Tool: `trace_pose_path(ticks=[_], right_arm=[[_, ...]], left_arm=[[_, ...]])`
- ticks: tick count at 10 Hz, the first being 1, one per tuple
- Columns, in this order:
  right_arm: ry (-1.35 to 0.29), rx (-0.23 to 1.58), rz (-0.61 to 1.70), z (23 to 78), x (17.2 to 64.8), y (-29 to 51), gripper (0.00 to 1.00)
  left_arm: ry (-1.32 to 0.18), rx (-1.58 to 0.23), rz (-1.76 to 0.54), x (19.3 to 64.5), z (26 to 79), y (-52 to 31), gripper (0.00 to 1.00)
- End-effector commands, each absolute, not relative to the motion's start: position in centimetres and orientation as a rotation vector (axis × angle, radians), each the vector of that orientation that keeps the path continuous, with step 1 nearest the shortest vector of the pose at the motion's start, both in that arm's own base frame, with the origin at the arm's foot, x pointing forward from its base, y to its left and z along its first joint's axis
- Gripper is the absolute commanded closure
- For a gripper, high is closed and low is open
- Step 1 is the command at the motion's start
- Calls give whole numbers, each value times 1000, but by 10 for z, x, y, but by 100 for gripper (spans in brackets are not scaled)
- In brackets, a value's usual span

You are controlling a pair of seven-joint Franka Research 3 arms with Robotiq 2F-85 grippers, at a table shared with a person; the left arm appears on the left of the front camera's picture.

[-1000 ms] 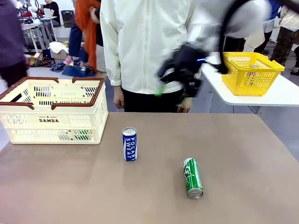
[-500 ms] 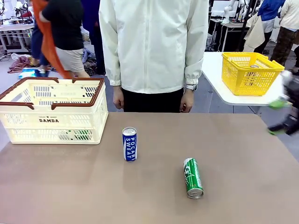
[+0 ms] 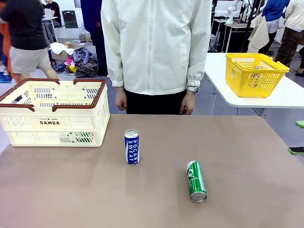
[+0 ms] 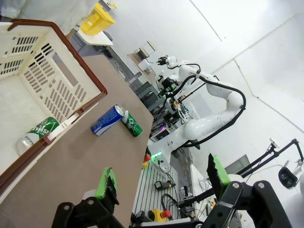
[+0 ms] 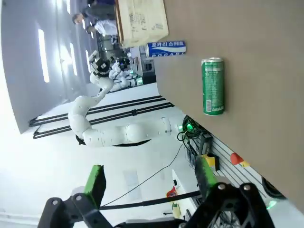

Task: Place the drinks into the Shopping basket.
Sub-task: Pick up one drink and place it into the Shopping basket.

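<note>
The blue-and-white Pocari Sweat can (image 3: pixel 131 147) stands upright near the middle of the brown table. The green can (image 3: pixel 196 180) lies on its side to the right and nearer me. The cream Shopping basket (image 3: pixel 52 111) sits at the far left, and a green can-like item (image 4: pixel 40 130) lies inside it. My right gripper (image 3: pixel 299 137) is at the table's right edge, open and holding nothing; its wrist view shows the green can (image 5: pixel 213 85), the blue can (image 5: pixel 165 48) and the basket (image 5: pixel 142 19). My left gripper (image 4: pixel 161 178) is open over the table near the basket (image 4: pixel 57 80), far from the blue can (image 4: pixel 108 119) and green can (image 4: pixel 133 124).
A person in a white jacket (image 3: pixel 156 47) stands at the far edge with both hands hanging down. A yellow basket (image 3: pixel 255 73) sits on a separate white table (image 3: pixel 280 97) at the back right. Other people move about behind.
My right arm has swung from in front of the person out to the picture's right edge. Both cans and the basket have stayed put.
</note>
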State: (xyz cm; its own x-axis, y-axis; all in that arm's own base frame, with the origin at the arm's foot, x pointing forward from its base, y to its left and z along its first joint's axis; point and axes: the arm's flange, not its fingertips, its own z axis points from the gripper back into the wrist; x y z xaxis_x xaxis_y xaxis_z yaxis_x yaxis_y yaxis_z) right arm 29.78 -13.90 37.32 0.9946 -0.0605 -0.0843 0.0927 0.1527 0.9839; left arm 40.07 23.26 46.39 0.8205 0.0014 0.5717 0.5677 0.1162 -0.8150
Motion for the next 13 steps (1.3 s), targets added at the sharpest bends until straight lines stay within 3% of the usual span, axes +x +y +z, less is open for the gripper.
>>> trace_pose_path(ticks=[1, 6, 7, 10, 13], right_arm=[[36, 1394, -115, 388, 289, -151, 0], [36, 1394, -115, 388, 289, -151, 0], [36, 1394, -115, 388, 289, -151, 0], [36, 1394, -115, 388, 289, -151, 0], [36, 1394, -115, 388, 289, -151, 0]], left_arm=[[-484, -1409, -449, 396, 467, 231, 0], [-497, -1406, -440, 401, 464, 233, 0], [-399, -1299, -437, 402, 492, 193, 0], [-211, -687, -567, 384, 577, 7, 0], [-162, -313, -746, 343, 571, -154, 0]])
